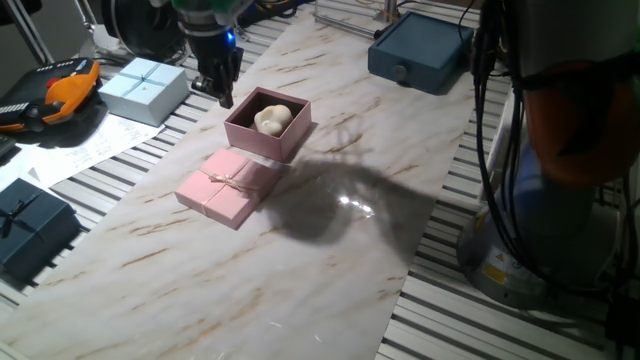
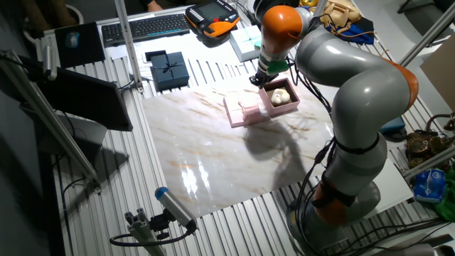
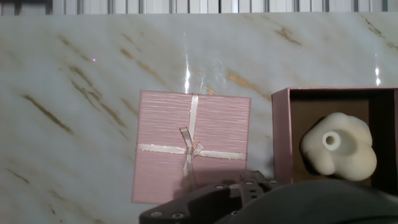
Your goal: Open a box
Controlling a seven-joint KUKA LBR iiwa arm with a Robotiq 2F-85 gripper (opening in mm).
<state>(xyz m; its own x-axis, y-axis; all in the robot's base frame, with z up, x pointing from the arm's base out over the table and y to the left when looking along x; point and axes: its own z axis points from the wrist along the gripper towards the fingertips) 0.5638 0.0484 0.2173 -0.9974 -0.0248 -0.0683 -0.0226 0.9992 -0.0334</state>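
While the lid (image 1: 226,186) lies flat on the marble table (image 1: 330,260) just in front of it, the box (image 1: 268,125) stands open, a cream lump (image 1: 271,117) inside, in one fixed view; the hand (image 1: 222,88) hangs just beside the box's far corner, holding nothing, and whether its fingers are parted I cannot tell. A light blue box (image 1: 144,88) sits well to the left. In the other fixed view the arm (image 2: 341,78) arches over the table, the hand (image 2: 259,78) near the box (image 2: 280,99), the lid (image 2: 244,113) beside it. In the hand view the lid (image 3: 191,147) with its ribbon bow (image 3: 189,149) lies left of the open box (image 3: 281,134), apart from it.
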